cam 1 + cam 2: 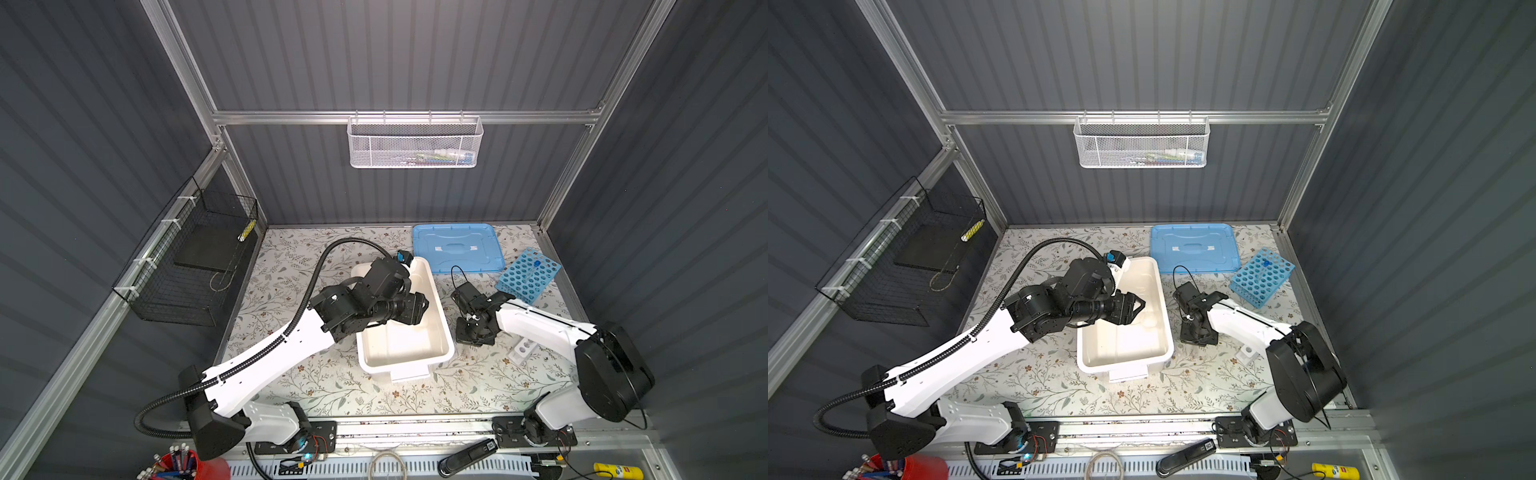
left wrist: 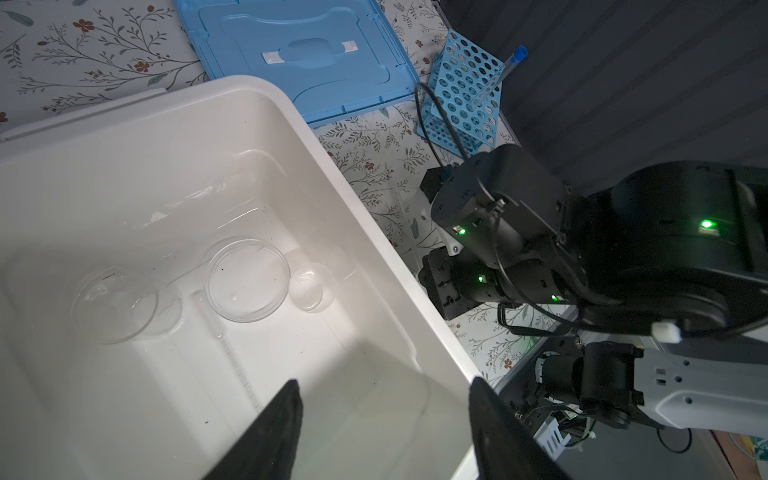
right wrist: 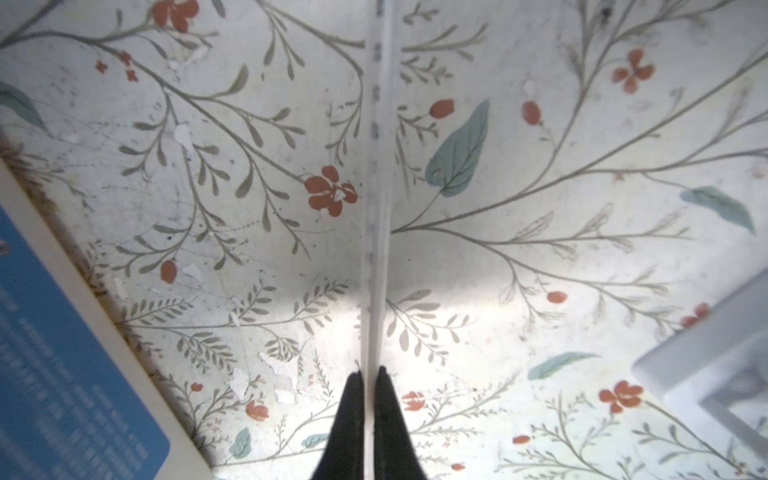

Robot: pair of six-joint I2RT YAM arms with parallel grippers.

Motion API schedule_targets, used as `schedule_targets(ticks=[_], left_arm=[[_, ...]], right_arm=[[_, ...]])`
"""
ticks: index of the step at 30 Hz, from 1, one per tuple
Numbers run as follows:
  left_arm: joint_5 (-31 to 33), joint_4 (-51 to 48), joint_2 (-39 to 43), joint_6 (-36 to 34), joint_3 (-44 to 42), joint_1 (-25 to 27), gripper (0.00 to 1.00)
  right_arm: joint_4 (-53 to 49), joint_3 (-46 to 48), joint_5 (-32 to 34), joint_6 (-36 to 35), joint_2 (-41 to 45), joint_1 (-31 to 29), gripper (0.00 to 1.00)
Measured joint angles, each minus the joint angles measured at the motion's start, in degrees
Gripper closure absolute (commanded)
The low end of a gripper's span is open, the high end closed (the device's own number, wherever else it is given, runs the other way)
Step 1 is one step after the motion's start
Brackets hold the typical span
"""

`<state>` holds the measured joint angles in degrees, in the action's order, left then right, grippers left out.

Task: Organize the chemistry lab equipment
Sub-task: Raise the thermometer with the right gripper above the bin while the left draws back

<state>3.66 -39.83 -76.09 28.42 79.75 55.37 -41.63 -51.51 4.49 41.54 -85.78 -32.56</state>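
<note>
Progress: early, I judge; one capped tube (image 2: 498, 75) stands in the blue rack (image 1: 528, 274) | white tub (image 2: 357, 232) holds clear glass dishes (image 2: 247, 278), not yet sorted | my right claw (image 3: 369, 372) pinches the glass rod (image 3: 376, 187) over the table beside the tub | left claw (image 2: 384, 381) spread, hovering over the tub

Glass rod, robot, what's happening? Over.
Right gripper shut on thin glass rod. Left gripper open, empty, over white tub. Nothing seen blocking.

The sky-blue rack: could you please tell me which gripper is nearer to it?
Right. The right gripper, holding a glass rod, hangs between the white tub and rack; the left gripper is over the tub, farther off.
</note>
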Motion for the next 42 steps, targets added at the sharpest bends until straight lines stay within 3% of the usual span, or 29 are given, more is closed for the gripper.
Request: schedule_targets(ticks=[26,42], left_arm=[[-2.21,-1.05,0.59,0.74,0.00,-4.28,0.35],[-2.67,-1.36,2.38,2.14,0.00,-6.93,0.36]], right_arm=[[-10.56,-11.89,-3.17,-0.48,18.21,0.26,1.00],[-8.20,-18.27,-11.23,-0.13,22.97,-0.68,1.00]])
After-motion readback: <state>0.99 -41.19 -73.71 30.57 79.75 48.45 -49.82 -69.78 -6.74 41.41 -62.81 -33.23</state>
